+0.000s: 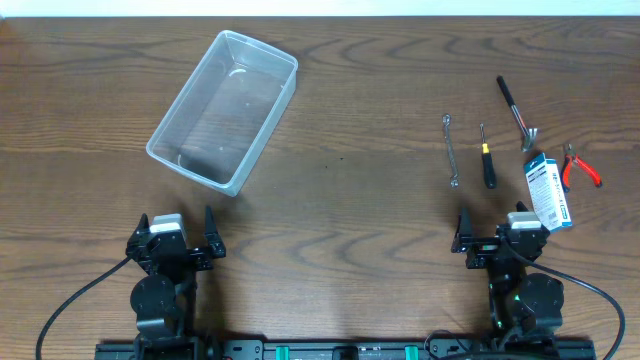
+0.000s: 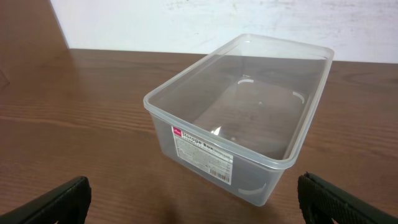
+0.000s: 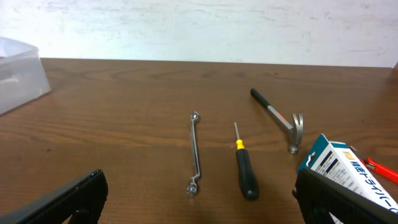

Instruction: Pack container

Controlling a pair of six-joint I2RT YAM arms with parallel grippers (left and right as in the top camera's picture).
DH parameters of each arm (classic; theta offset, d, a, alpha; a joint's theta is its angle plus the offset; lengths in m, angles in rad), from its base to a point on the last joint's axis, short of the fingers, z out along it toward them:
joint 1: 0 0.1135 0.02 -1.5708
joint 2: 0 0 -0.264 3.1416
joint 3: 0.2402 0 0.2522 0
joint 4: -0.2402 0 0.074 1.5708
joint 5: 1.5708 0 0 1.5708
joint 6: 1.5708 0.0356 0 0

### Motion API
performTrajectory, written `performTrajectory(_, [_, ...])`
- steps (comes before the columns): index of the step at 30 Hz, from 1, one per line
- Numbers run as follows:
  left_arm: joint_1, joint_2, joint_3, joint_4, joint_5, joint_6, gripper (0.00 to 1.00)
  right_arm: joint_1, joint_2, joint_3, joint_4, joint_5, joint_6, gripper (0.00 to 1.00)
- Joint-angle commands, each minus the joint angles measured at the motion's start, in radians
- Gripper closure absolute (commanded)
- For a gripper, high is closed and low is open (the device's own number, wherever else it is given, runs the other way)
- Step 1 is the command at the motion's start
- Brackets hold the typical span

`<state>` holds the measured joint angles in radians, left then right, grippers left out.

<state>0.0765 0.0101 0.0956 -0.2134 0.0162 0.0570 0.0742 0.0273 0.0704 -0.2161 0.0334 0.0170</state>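
Note:
The clear plastic container (image 1: 222, 110) lies empty at the back left of the table, set at an angle; it also shows in the left wrist view (image 2: 242, 112), with a label on its near wall. My left gripper (image 1: 181, 243) is open and empty, in front of the container (image 2: 199, 202). My right gripper (image 1: 498, 238) is open and empty, just short of the tools (image 3: 202, 202). Near it lie a silver wrench (image 1: 451, 150), a black-handled screwdriver (image 1: 487, 160), a hammer (image 1: 517, 115), a blue-and-white box (image 1: 547, 190) and red pliers (image 1: 579, 166).
The wrench (image 3: 194, 152), screwdriver (image 3: 244, 168), hammer (image 3: 280, 121) and box (image 3: 348, 171) show in the right wrist view, with the box beside the right finger. Both arm bases stand at the table's front edge. A white wall runs behind the table.

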Motion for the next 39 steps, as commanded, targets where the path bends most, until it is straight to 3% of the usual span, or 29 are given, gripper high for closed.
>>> performTrajectory(1, [-0.004, -0.006, -0.027, -0.009, 0.001, 0.013, 0.02, 0.005, -0.010, -0.005, 0.003, -0.004, -0.011, 0.01])
performTrajectory(20, [-0.004, -0.006, -0.027, -0.008, 0.001, 0.014, 0.02, 0.005, -0.007, -0.007, 0.032, -0.009, -0.011, 0.01])
performTrajectory(26, [-0.004, -0.006, -0.023, -0.003, 0.001, -0.013, 0.02, 0.005, 0.055, 0.003, 0.140, -0.015, 0.005, 0.01])
performTrajectory(33, [-0.004, 0.042, 0.028, 0.151, -0.010, -0.012, 0.02, 0.005, 0.439, 0.233, 0.217, -0.045, -0.009, 0.01])
performTrajectory(39, [-0.004, 0.207, 0.093, 0.355, -0.010, -0.012, 0.02, 0.006, 0.999, 0.787, 0.137, -0.266, -0.072, 0.01])
